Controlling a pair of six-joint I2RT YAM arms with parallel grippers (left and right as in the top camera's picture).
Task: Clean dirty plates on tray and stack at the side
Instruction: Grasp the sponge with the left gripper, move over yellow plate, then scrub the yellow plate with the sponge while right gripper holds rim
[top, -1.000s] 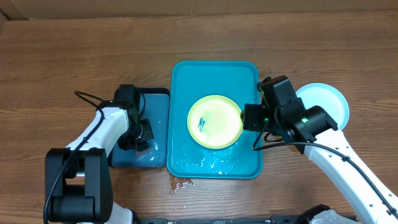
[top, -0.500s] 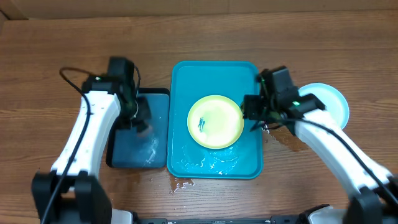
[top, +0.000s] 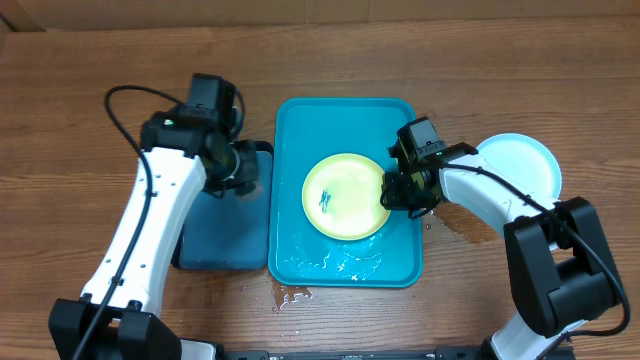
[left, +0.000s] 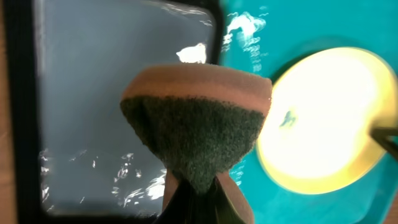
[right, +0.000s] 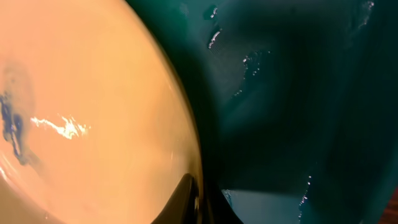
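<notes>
A yellow-green rimmed plate (top: 346, 195) lies in the teal tray (top: 300, 130), with a dark blue smear (top: 325, 198) left of its centre. My right gripper (top: 390, 192) is shut on the plate's right rim. In the right wrist view the fingers (right: 202, 196) clamp the plate's (right: 93, 112) edge over the wet tray (right: 280, 93). My left gripper (top: 243, 170) is shut on a sponge (left: 196, 124) with an orange top and a dark green scrub face. It hangs over the right edge of the small tray, left of the plate (left: 323, 112).
A smaller black-rimmed dark blue tray (top: 225, 240) holding water lies left of the teal tray. A light-blue rimmed plate (top: 520, 165) sits on the table at the right. Water is spilled on the wood (top: 295, 295) in front of the teal tray.
My right gripper has closed on the plate's right rim. The left arm has lifted the sponge out of the small tray and carried it right, toward the teal tray.
</notes>
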